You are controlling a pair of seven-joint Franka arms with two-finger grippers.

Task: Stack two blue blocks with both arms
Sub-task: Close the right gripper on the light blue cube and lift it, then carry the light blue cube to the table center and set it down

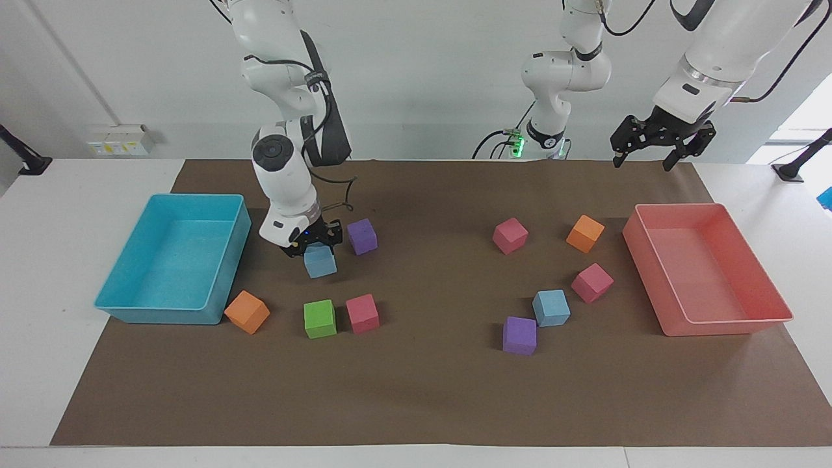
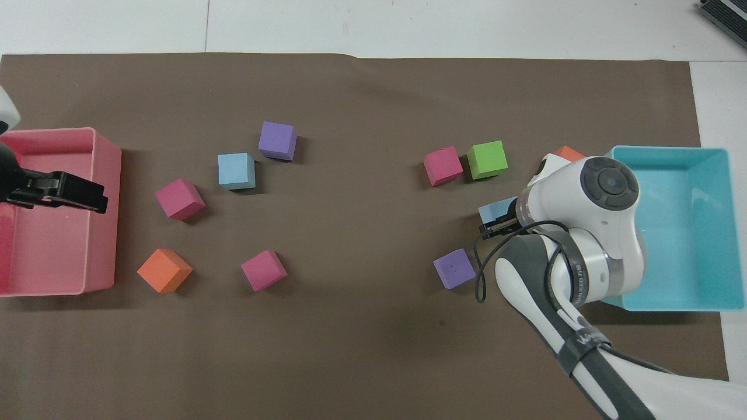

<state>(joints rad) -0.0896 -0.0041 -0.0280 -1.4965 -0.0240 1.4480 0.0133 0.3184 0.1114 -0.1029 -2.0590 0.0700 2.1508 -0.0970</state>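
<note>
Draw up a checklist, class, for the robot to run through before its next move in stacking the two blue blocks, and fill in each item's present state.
1. Right gripper shut on a blue block: ok.
2. Held block off the mat: it appears to be, with a shadow under it; ok.
3. Second blue block lying free, nothing on top: ok.
4. Purple cube touching that block: cannot tell; they sit very close.
5. Left gripper open and waiting above the mat's edge by the pink tray: ok.
6. Purple cube beside the held block out of the grip: ok.
</note>
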